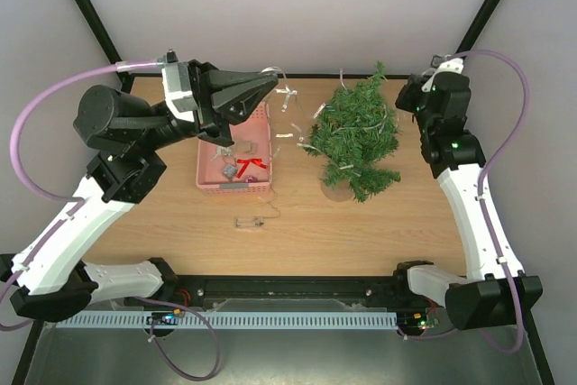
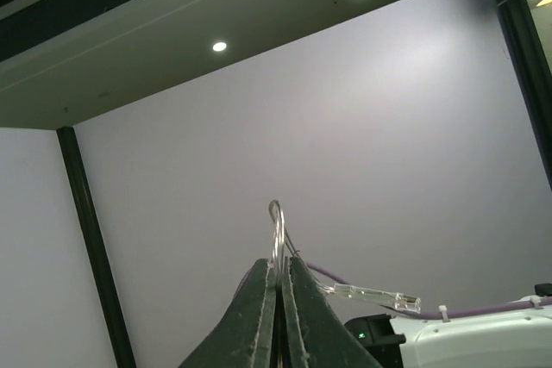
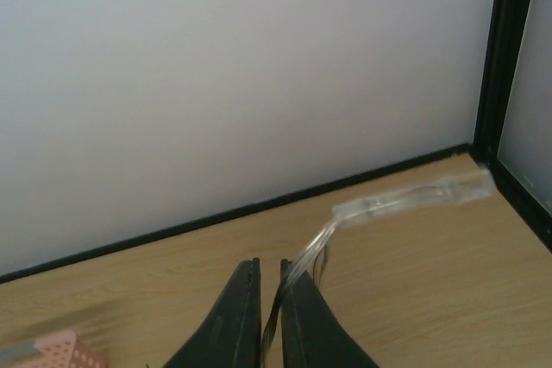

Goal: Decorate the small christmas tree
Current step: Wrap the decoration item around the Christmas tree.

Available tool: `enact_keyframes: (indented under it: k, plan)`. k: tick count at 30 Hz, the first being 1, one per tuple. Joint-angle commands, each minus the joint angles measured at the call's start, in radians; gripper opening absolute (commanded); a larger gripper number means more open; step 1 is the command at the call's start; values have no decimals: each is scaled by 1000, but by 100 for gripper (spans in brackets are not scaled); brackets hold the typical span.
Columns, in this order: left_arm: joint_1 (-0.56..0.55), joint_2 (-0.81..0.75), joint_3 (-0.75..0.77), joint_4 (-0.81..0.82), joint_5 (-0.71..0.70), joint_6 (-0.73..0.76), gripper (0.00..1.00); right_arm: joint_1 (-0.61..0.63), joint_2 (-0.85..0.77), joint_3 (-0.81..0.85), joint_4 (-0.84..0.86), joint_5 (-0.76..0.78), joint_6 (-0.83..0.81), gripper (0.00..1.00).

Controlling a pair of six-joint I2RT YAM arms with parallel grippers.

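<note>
The tree [image 1: 353, 137] stands on the table [image 1: 180, 223] right of centre in the top view, with the pink basket [image 1: 234, 188] to its left. The lights [image 1: 288, 96] run from the tree's branches up and left to the left gripper [image 1: 266, 83]. It is lifted high above the basket, its jaws pinched shut on a loop of the clear wire, probably to keep the strand taut and off the table. At upper right the right gripper [image 3: 269, 266] sits just beside the tree. Its jaws are closed on the wire near a bulb, likely to anchor that end for draping.
</note>
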Motion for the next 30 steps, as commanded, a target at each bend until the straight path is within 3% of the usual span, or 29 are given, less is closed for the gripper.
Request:
enact_keyframes:
  k: [1,5,10,18,23,30]
  plan:
    - [4,-20,-11,47,30,-21,2,-4,-9,-27,-85,-10,-18,11]
    - [3,-38,-74,59,16,-25,3,-3,-21,7,-221,-47,-42,30]
    - [3,-26,-87,58,30,-30,2,-4,-43,64,-392,-87,-53,41]
    - [4,-1,-84,62,39,-24,2,-3,-80,78,-429,-136,-52,46]
    - [3,2,-89,72,40,-33,2,-3,-12,166,-452,-69,-65,47]
    - [4,13,-94,71,43,-39,2,-3,9,261,-508,-104,-58,47]
